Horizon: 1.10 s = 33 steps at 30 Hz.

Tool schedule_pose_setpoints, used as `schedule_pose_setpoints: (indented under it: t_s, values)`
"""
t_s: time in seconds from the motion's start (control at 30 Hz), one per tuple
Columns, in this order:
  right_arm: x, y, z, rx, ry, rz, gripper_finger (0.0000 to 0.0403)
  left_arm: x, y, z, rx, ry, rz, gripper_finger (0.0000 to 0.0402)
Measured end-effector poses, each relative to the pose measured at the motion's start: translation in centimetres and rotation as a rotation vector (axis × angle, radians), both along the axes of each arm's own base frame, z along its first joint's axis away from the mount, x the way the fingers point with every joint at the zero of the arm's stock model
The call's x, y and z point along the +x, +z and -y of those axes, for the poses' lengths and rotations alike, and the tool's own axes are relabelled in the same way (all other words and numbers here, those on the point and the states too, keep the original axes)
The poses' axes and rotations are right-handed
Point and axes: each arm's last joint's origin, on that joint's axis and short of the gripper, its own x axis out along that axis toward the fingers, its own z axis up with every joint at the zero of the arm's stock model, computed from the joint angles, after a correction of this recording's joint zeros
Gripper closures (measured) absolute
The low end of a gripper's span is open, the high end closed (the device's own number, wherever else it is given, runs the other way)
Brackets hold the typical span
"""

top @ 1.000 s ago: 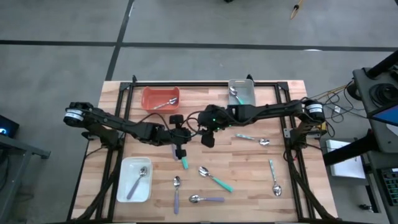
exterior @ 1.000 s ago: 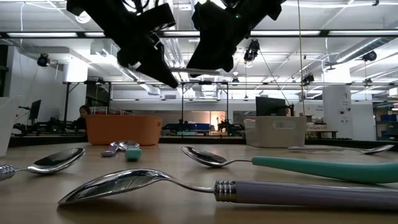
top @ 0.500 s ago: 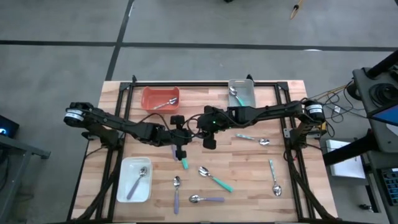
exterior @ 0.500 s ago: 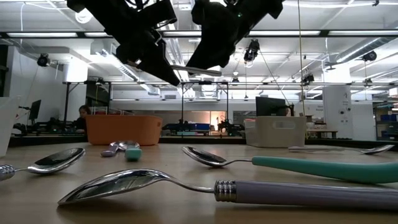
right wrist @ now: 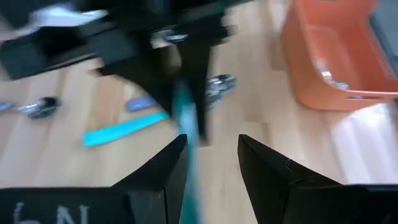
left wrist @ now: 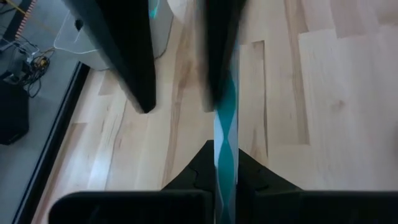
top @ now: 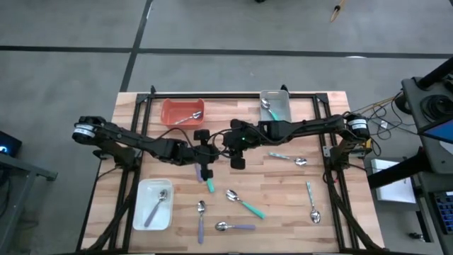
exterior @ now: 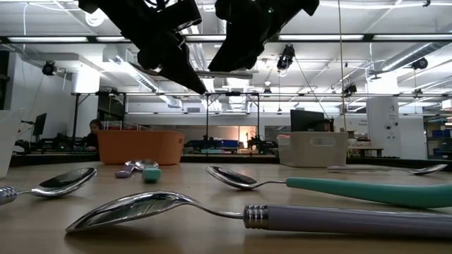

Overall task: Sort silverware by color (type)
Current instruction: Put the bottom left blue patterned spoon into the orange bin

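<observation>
While the two arms are meeting above the middle of the table, we are looking at what seems to be a handover of a teal-handled spoon [left wrist: 225, 134]. The left gripper [top: 206, 170] is clamped tight on the spoon's handle, which is running straight out between its fingers in the left wrist view. The right gripper [top: 237, 150] is hanging just beside it with its fingers [right wrist: 163, 167] parted; the teal handle is lying against one of them, and we cannot tell whether they are gripping it yet.

We are judging the spoon to be held aloft so the right arm, nearer the grey tray [top: 283, 108], can take it.

The rest of the silverware is lying scattered: a second teal-handled spoon [top: 245, 202] and two lavender-handled spoons [top: 235, 227] toward the near edge, and two pale-handled spoons [top: 312, 202] on the right side. One spoon is already sitting in each tray, the orange tray [top: 170, 112], the grey and the white tray [top: 144, 214], so we are reckoning the sorting to be at an early stage.
</observation>
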Motion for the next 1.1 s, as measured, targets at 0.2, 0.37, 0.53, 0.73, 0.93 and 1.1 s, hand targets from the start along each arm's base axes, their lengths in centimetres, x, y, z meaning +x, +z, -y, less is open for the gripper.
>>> schedule_pose_setpoints:
  t_s: [0.2, 0.37, 0.53, 0.73, 0.93, 1.1]
  values:
    - [-0.1, -0.1, -0.2, 0.054, 0.02, -0.018, 0.0266, 0.0, 0.0, -0.1, -0.003, 0.0, -0.004, 0.0401]
    - [-0.4, -0.7, -0.4, 0.049, 0.001, -0.051, 0.0263, 0.2, 0.3, -0.1, 0.0, -0.013, 0.011, 0.0401]
    - [-0.4, -0.8, -0.3, 0.028, -0.006, -0.048, 0.0287, 0.5, 1.0, 0.0, 0.002, -0.03, 0.029, 0.0401]
    - [-0.4, -0.9, -1.1, -0.054, 0.06, -0.047, 0.0378, 0.6, 1.3, 0.1, 0.013, -0.05, 0.03, 0.0401]
    - [-0.4, -1.4, -1.0, -0.049, 0.06, -0.038, 0.0381, 0.7, 1.4, 0.1, 0.015, -0.051, 0.031, 0.0391]
    - [-0.5, -2.5, -1.0, -0.026, 0.041, -0.004, 0.0381, 0.8, 1.7, 0.1, 0.024, -0.062, 0.038, 0.036]
